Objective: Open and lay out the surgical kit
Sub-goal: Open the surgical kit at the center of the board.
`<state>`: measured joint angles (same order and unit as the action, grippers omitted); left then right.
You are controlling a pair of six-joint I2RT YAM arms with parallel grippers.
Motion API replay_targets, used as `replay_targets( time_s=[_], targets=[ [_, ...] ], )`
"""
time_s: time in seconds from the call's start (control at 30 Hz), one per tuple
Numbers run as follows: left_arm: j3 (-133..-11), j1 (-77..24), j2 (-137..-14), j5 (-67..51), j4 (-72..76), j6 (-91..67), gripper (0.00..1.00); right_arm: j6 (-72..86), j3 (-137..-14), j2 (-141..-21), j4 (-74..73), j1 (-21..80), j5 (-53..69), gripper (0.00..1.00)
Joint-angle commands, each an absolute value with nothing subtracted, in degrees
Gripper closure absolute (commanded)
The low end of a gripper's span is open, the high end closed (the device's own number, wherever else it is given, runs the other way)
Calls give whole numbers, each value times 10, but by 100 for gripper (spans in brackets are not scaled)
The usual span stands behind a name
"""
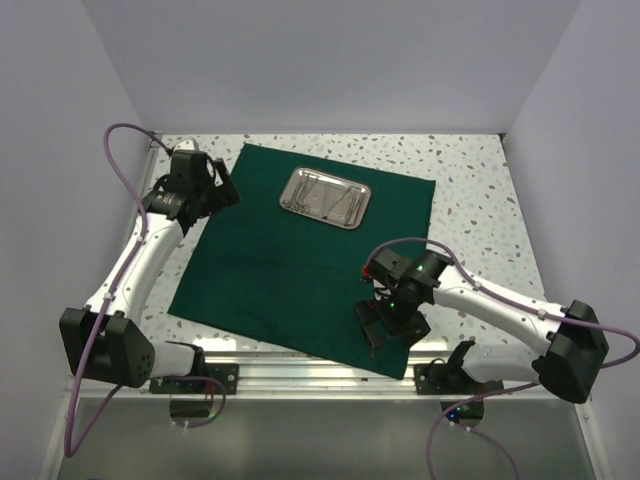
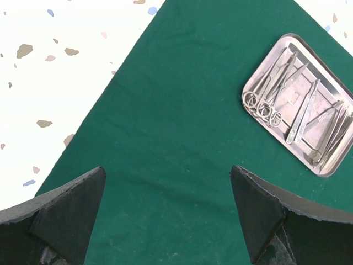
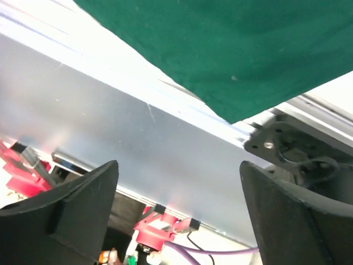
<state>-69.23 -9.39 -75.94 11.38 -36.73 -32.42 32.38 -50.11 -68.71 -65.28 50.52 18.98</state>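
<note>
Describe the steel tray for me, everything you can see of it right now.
The steel tray is small, rectangular and shiny, with rounded corners and a low raised rim. It sits flat on the spread dark green cloth, toward the cloth's far side and slightly skewed to its edges. Inside lie slim silver instruments, roughly parallel, the ring-handled ones grouped at one side. Only the cloth and those instruments touch it.

Steel tray (image 2: 325, 160) of instruments (image 2: 292, 105) on green cloth (image 2: 182, 138)
</note>
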Motion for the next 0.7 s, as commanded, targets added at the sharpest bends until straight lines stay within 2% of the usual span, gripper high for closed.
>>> replay_targets(
  time_s=[0.0, 0.17, 0.27, 0.37, 0.53, 0.67],
  targets=[
    [-691, -91, -755, 134, -358, -331, 1, 309, -589, -714, -677, 505, 137, 2],
    [-691, -91, -770, 128, -360, -317, 1, 314, -742, -801, -686, 492, 23, 1],
    [-696, -90, -787, 122, -344, -298, 1, 336, -765, -813, -622, 420, 47, 2],
    [-731, -89, -847, 116, -336, -279, 1, 364, -760, -844, -564, 295, 81, 3],
    [-818, -79, -929, 71, -319, -237, 1, 354, -836, -927, -556, 222, 1, 2],
    [-861, -65, -987, 49, -287, -211, 1, 358, -881, -997, -554, 157, -13, 3]
  ],
)
